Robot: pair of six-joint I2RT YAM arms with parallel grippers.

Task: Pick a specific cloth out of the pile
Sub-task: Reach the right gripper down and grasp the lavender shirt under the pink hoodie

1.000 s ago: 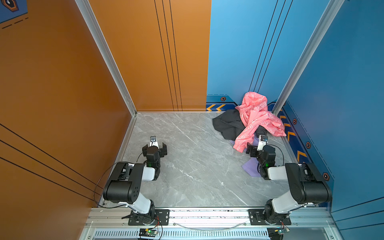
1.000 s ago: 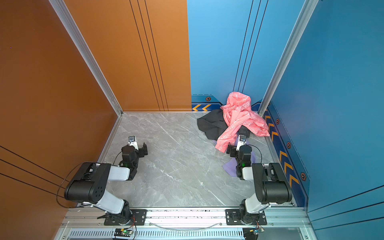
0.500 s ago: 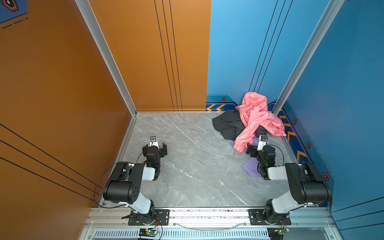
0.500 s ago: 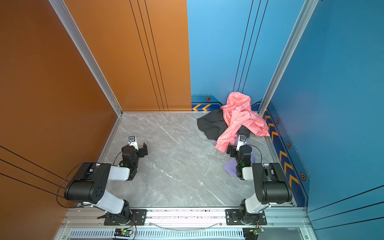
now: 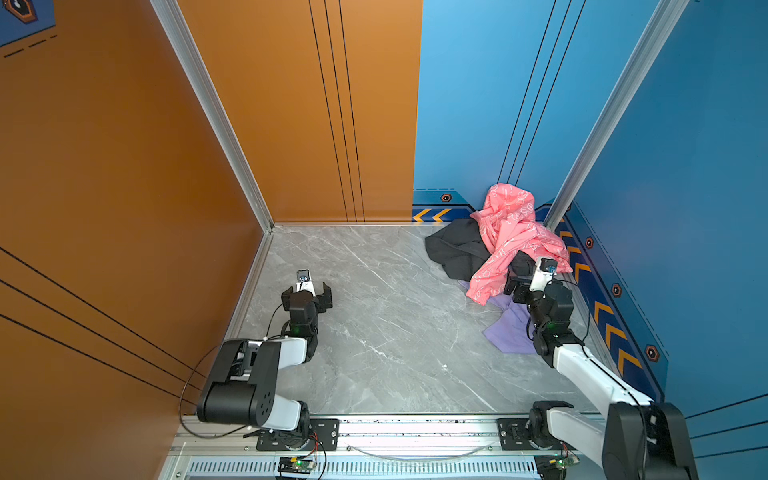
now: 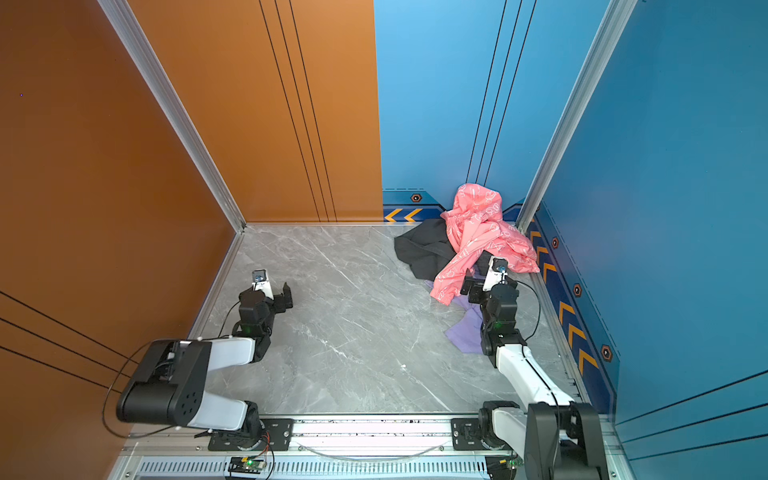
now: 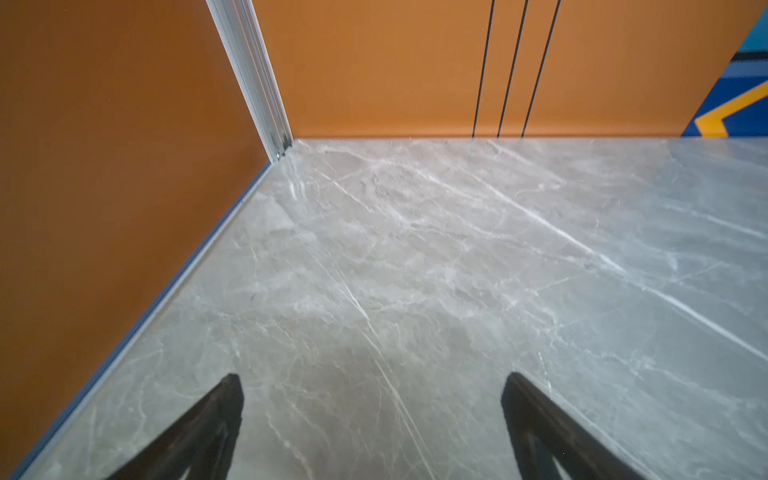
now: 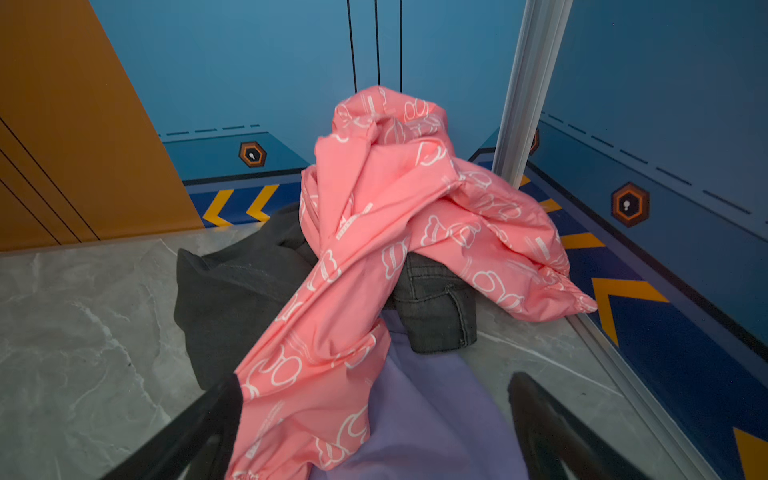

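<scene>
1. In both top views the pile point(image 5: 496, 249) sits at about 2 o'clock on the marble table point(image 5: 374, 332), in the corner of the blue walls point(image 5: 478, 104). A pink jacket point(image 5: 519, 232) is draped over dark grey clothes point(image 5: 453, 253). The lavender cloth point(image 5: 509, 332) spreads out of the pile toward 4 o'clock, its far end under the pink sleeve. The right gripper point(image 5: 528, 286) stands over that end with its claw spread wide, holding nothing. The left gripper point(image 5: 307, 296) is at 9 o'clock near the orange wall point(image 5: 124, 187), also spread wide and empty, well apart from the pile.
2. Left wrist view: the two dark fingers point(image 7: 224, 399) are far apart over bare marble.
3. Right wrist view: the fingers point(image 8: 224, 407) are spread wide. Between them lie the cloth point(image 8: 428, 415) and the pink sleeve across it. I cannot tell whether they touch the fabric.
</scene>
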